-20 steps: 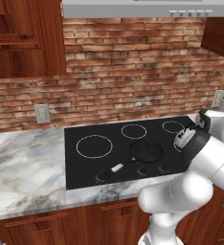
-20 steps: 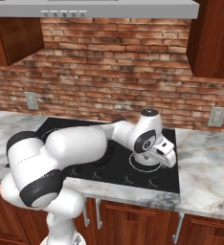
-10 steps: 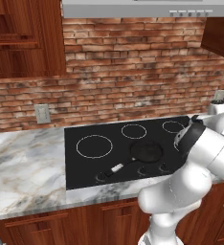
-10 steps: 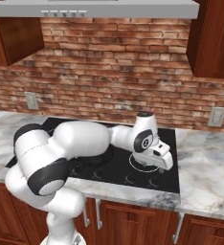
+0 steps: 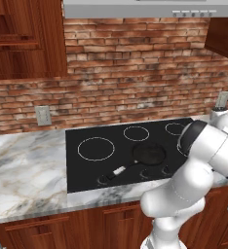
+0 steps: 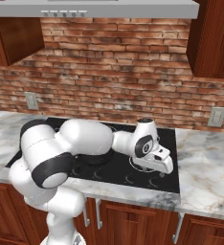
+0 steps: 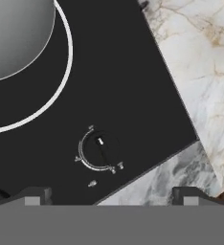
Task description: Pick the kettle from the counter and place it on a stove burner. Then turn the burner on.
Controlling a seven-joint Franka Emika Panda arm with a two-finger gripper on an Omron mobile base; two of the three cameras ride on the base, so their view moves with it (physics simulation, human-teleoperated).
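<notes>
At the upper left of the hand view, the kettle [image 7: 16,33] shows as a rounded grey body sitting inside the stove burner [image 7: 66,72], whose white ring curves around it on the black glass cooktop [image 7: 133,81]. Lower and toward the middle of that frame sits a control knob [image 7: 100,149], a dark dial with a silver arc around it, just inside the cooktop's edge. To its right the marble counter [image 7: 200,81] fills the upper right and lower right corners. The gripper [image 7: 109,195] has its two dark fingertips at the bottom corners, spread wide with nothing between them. In the left base view a black frying pan [image 5: 147,153] rests mid-cooktop, its handle toward the lower left.
</notes>
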